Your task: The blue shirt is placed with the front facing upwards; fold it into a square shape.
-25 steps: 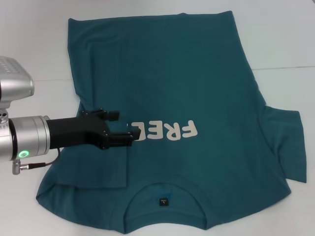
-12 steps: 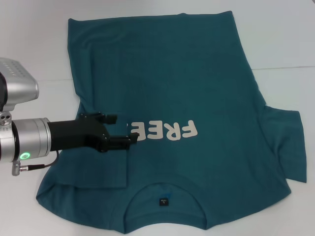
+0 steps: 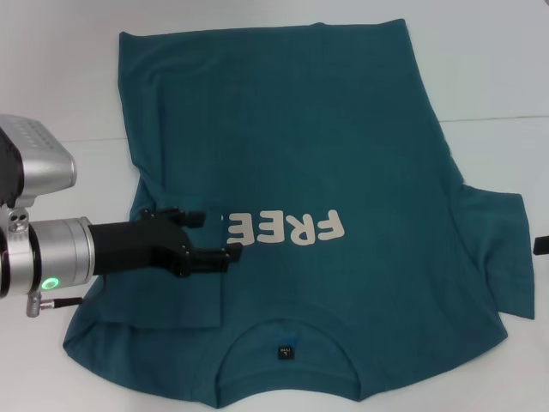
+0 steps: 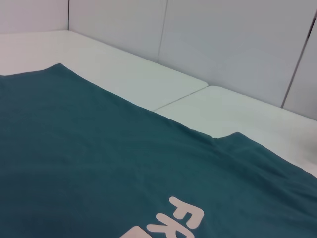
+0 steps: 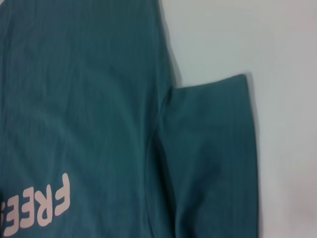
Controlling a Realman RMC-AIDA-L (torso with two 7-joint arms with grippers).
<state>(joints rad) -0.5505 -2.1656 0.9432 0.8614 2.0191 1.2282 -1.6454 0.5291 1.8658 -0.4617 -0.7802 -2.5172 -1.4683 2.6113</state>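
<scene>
The blue shirt (image 3: 343, 146) lies flat on the white table, neckline and dark label (image 3: 285, 352) towards me, cream "FREE" lettering (image 3: 287, 227) across the chest. Its left sleeve is folded inward over the body (image 3: 184, 300), covering the end of the lettering. Its right sleeve (image 3: 502, 249) lies spread out. My left gripper (image 3: 221, 233) is open and empty, just above the folded part beside the lettering. A small dark piece of my right gripper (image 3: 540, 245) shows at the right edge, beside the right sleeve. The shirt also shows in the left wrist view (image 4: 74, 163) and the right wrist view (image 5: 84, 99).
The white table (image 3: 60, 86) surrounds the shirt, with a seam line (image 3: 497, 118) across it at the right. Pale wall panels (image 4: 223, 44) stand behind the table's far edge in the left wrist view.
My left gripper has come down a little, still open. A dark piece of the right gripper has come into view at the right edge.
</scene>
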